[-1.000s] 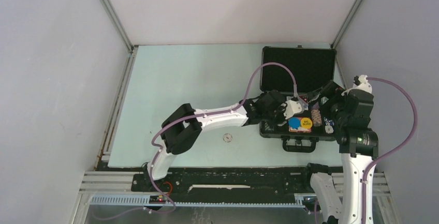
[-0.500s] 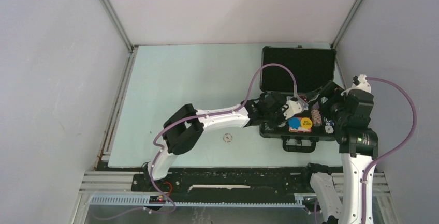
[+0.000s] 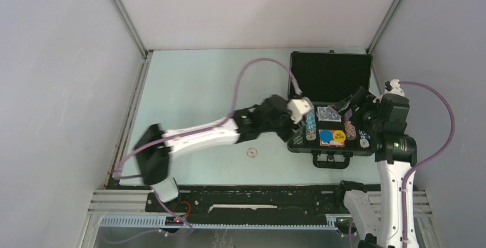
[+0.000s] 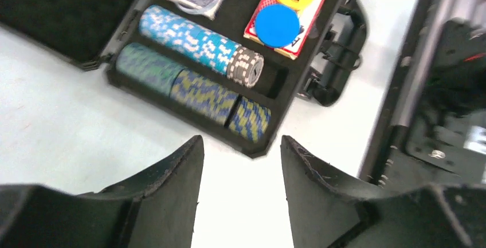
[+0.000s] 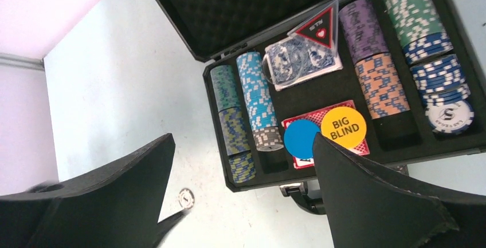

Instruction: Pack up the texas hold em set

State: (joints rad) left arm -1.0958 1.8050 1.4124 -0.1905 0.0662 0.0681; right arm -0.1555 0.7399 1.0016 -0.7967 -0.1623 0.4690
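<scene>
The black case [image 3: 331,76] of the texas hold em set lies open at the table's right, foam lid propped back. Its tray holds striped chip rows [image 5: 255,96], a blue deck [image 5: 298,59] under a clear ring, a triangular button [image 5: 318,27], and a red deck [image 4: 286,19] carrying a blue disc [image 5: 302,139] and a yellow BIG BLIND button [image 5: 343,126]. My left gripper [image 3: 287,133] hovers open and empty just off the case's near-left corner [image 4: 252,149]. My right gripper [image 3: 354,116] hangs wide open above the tray's right part, holding nothing.
One loose chip [image 3: 251,152] lies on the pale table left of the case, also seen as a small chip [image 5: 185,198] between the right fingers. The case handle [image 3: 331,161] points toward the arm bases. Walls enclose the table.
My left gripper has opened and drawn back leftward out of the case, its elbow swinging down to the left. The right gripper stays open, shifted slightly.
</scene>
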